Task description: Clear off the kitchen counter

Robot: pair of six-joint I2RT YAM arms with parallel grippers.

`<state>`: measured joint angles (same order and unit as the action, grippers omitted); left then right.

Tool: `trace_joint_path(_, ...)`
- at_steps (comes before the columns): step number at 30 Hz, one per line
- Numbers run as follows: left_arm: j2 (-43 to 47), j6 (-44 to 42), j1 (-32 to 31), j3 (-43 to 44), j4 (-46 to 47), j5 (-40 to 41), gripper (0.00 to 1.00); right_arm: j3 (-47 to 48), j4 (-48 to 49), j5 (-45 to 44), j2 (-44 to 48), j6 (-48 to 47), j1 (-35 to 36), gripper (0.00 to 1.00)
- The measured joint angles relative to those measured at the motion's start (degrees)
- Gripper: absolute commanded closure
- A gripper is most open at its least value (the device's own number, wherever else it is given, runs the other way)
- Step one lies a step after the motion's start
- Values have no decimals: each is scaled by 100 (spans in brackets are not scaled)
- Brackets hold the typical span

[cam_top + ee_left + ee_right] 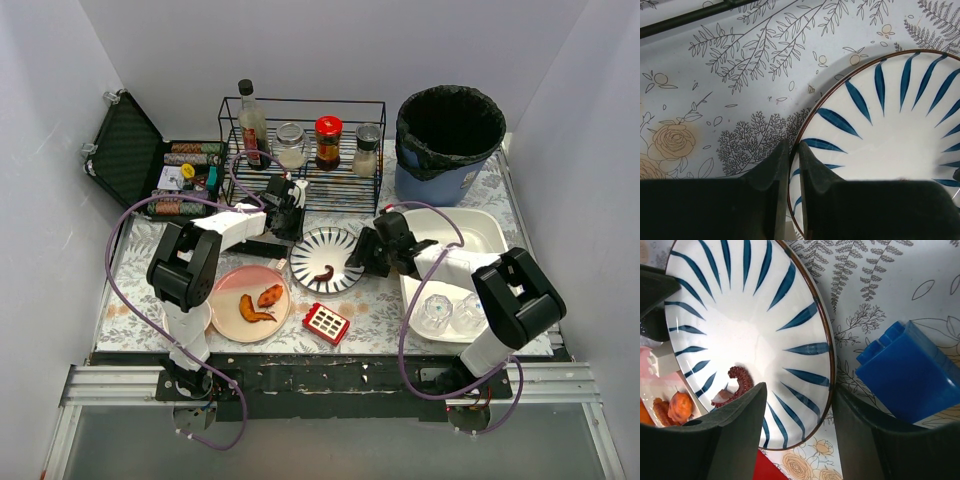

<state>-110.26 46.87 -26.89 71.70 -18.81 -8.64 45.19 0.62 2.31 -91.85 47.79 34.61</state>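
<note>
While the left gripper [794, 150] sits pinched almost closed on the left rim of the striped plate [327, 260], that side looks held. The plate rests mid-tabletop [375, 305] with a dark curled food scrap [737, 382] in it. The right gripper [799, 390] is wide open astride the plate's right rim, holding nothing. The plate is probably glazed ceramic: stiff, slick, chippable. Take it by the rim and keep it level. The tabletop itself is rigid and fixed, with nothing to grip. Right of the plate: white tub [480, 228].
</note>
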Motion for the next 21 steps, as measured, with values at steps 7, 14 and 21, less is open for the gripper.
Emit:
trace_joint_path(7, -4, -7, 9, -66, 140, -79, 100, -579, 848, 234, 227, 15, -2, 41)
trace_joint_path(14, -4, 2, 31, -208, 439, -214, 100, -863, 1449, 577, 229, 118, 9, 45)
trace_joint_path(21, 24, 46, 59, -387, 721, -289, 100, -868, 1624, 643, 236, 223, 7, 56)
